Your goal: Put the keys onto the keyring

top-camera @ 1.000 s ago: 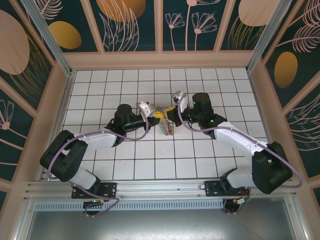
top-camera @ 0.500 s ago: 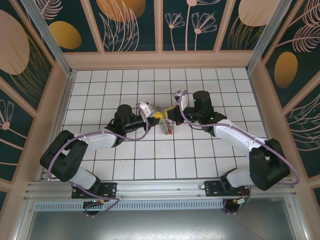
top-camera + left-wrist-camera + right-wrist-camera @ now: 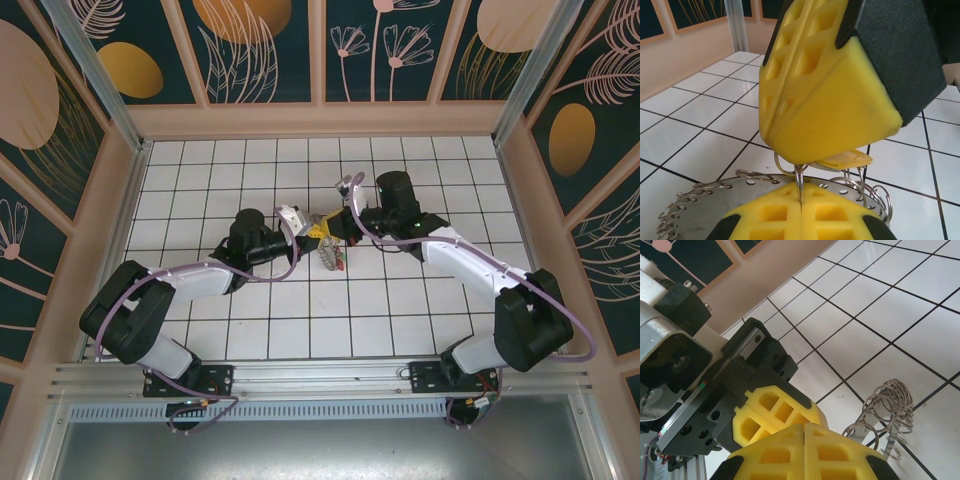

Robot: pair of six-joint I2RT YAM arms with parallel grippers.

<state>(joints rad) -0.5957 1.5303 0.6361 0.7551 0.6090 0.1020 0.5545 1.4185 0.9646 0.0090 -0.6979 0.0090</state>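
Here's the large thin silvery-grey metal keyring (image 3: 715,197), lifted off the centre of the white tiled table (image 3: 300,320), its rim fringed with small wire loops (image 3: 885,410).

Over the last second the right arm's wrist has swung toward 12 o'clock while its fingertips stayed at the meeting point. The left arm hasn't budged. That looks like an angle adjustment for threading, not a finished step.

The left gripper (image 3: 801,200), coming in from 9 o'clock, has its yellow pads pressed tight together on one thin loop at the keyring's rim. The right gripper (image 3: 804,435), in from 2 o'clock, is also fully closed. A flat yellow key head (image 3: 840,161) peeks out just beneath its tips; whether it's actually pinched, I can't tell.

The count:
- One keyring and two grippers.
- One yellow key head up close.
- A small cluster of tiny coloured-headed keys (image 3: 338,262) dangling at 5 o'clock of the meeting point, too small to number.
- About seven loops in the row seen from the right wrist.
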